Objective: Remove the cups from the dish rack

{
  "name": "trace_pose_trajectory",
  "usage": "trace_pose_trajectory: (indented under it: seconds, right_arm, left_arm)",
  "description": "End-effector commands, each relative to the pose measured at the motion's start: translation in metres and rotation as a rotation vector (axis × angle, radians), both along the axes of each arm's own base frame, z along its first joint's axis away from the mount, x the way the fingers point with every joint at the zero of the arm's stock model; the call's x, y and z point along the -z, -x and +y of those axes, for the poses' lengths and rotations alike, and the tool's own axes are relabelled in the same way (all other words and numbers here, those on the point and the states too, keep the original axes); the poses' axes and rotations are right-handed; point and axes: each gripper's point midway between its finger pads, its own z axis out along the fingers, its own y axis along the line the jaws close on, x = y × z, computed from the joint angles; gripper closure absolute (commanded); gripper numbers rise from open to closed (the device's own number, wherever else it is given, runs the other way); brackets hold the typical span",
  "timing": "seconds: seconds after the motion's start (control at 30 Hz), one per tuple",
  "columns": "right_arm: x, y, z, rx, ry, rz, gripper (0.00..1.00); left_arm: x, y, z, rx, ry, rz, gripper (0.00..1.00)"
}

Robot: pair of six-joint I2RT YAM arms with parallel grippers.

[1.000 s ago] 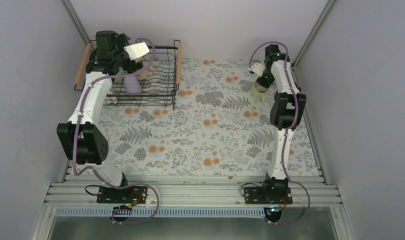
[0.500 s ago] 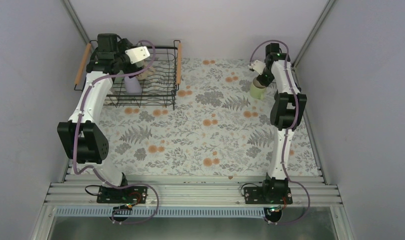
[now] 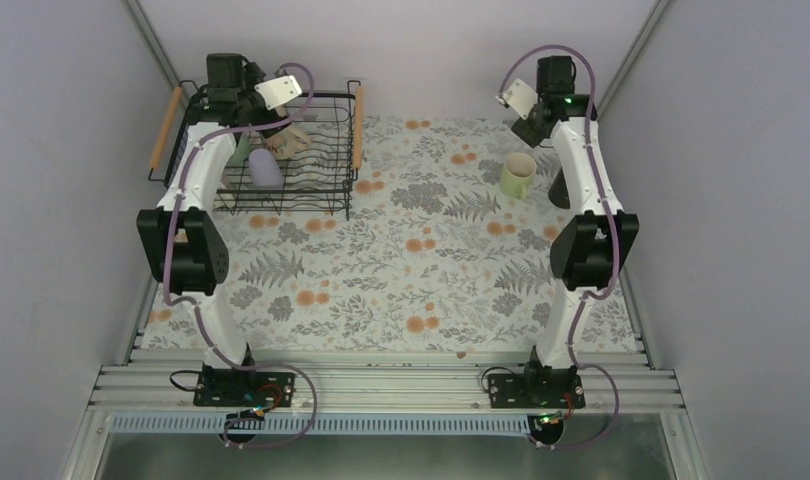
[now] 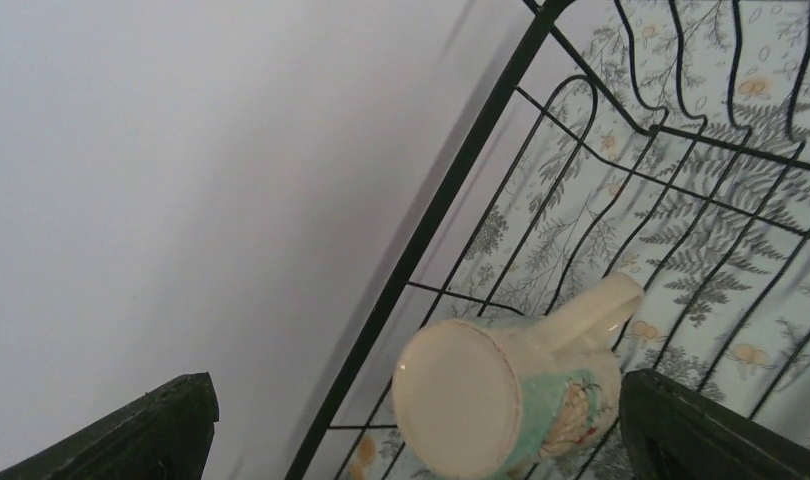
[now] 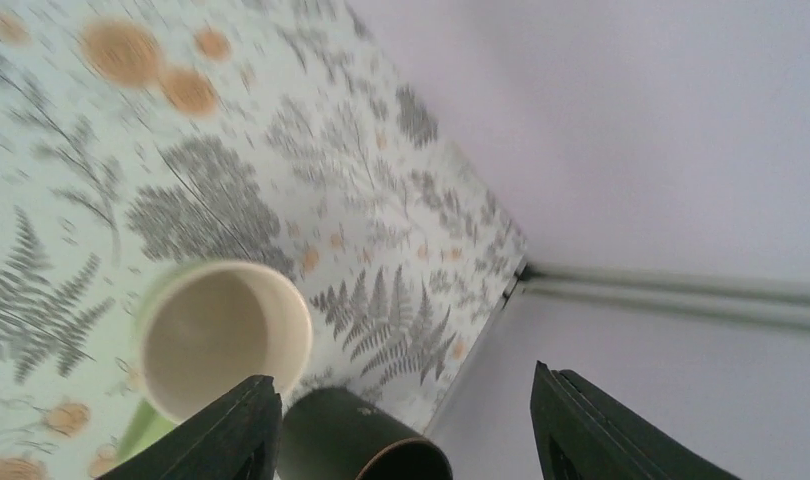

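Item 1. Dish rack (image 3: 325,150): black wire, wooden side handles, standing at the far left corner of the table (image 3: 401,260), which carries a floral cloth.

Item 2. Lavender cup (image 3: 265,168): inside the rack, toward its near side, mouth down.

Item 3. Patterned mug (image 4: 511,395): pale body with mint-green and beige decoration, inside the rack against the wavy slot wires. Its flat base faces the left wrist camera and its handle points up and to the right. Whether it lies on its side or stands inverted cannot be settled from this angle.

Item 4. Left arm (image 3: 186,190): reaching over the rack's far left part. The left jaws are spread wide and hold nothing. The patterned mug shows between them and touches neither finger.

Item 5. Light green mug (image 3: 517,176): out of the rack, upright on the table at the far right, mouth up, cream inside.

Item 6. Black cup (image 3: 560,190): upright on the table just beside the light green mug, nearer the right wall.

Item 7. Right arm (image 3: 589,190): raised above these two cups. The right jaws are parted and empty, clear of both rims.
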Motion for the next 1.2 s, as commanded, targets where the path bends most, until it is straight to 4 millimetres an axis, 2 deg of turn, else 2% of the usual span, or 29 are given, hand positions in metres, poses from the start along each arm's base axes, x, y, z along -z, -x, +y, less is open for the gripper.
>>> trace_pose_trajectory:
  seconds: [0.0, 0.13, 0.23, 0.27, 0.37, 0.57, 0.8, 1.0, 1.17]
  right_arm:
    - [-0.03, 0.02, 0.055, -0.1, -0.065, -0.033, 0.35]
    - [-0.039, 0.046, 0.09, -0.196, -0.14, 0.01, 0.35]
    - [-0.043, 0.063, 0.106, -0.255, -0.201, 0.042, 0.36]
    - [-0.044, 0.068, 0.11, -0.269, -0.218, 0.053, 0.36]
    - [-0.044, 0.079, 0.119, -0.303, -0.269, 0.084, 0.38]
    - [-0.039, 0.097, 0.123, -0.329, -0.295, 0.119, 0.39]
    - [-0.027, 0.107, 0.124, -0.334, -0.316, 0.151, 0.41]
    - [-0.014, 0.113, 0.126, -0.335, -0.328, 0.184, 0.43]
    - [-0.005, 0.116, 0.126, -0.338, -0.331, 0.196, 0.44]
  left_arm:
    - [0.003, -0.016, 0.0, 0.069, -0.091, -0.006, 0.0]
    - [0.022, -0.023, -0.008, 0.198, -0.184, 0.077, 0.03]
    - [0.027, -0.033, -0.014, 0.262, -0.201, 0.096, 0.06]
    - [0.036, -0.036, -0.016, 0.281, -0.208, 0.112, 0.06]
    - [0.058, -0.027, -0.025, 0.407, -0.277, 0.171, 0.07]
    - [0.098, -0.03, -0.022, 0.463, -0.377, 0.22, 0.11]
    - [0.119, -0.052, -0.023, 0.455, -0.415, 0.195, 0.15]
    - [0.156, -0.059, -0.026, 0.455, -0.463, 0.248, 0.17]
    - [0.167, -0.066, -0.028, 0.441, -0.491, 0.247, 0.22]
